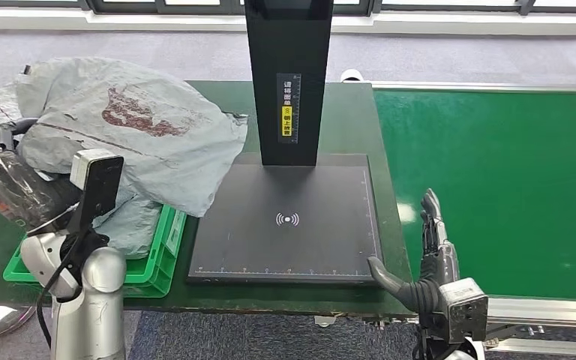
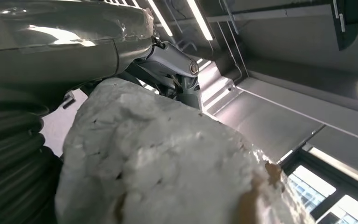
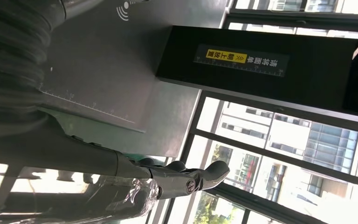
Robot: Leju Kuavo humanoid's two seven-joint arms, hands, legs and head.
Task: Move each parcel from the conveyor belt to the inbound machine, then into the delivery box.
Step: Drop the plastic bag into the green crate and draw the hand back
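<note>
In the head view, a green crate [image 1: 166, 247] sits at the left end of the dark green table [image 1: 345, 112], heaped with grey plastic mailer parcels [image 1: 131, 124] that bulge well above its rim, the top one jutting past its right edge above the corner of the black scanner platform [image 1: 285, 221]. The scanner's black upright column [image 1: 289, 75] rises from the platform's far side. To the right runs the green conveyor belt [image 1: 495, 180]. The left hand [image 1: 11, 187], wrapped in clear film, lies against the parcels at the crate's left side; whether it grips one cannot be told here. The right hand [image 1: 431, 240] hovers at the table's near right corner, between platform and belt, fingers straight and close together, thumb out, holding nothing. In the left wrist view, a pale crumpled parcel surface [image 2: 158, 172] lies close against the left hand's thumb [image 2: 175, 58]; a grip cannot be told. In the right wrist view, the right hand's fingers [image 3: 186, 179] reach out past the platform's edge, touching nothing.
</note>
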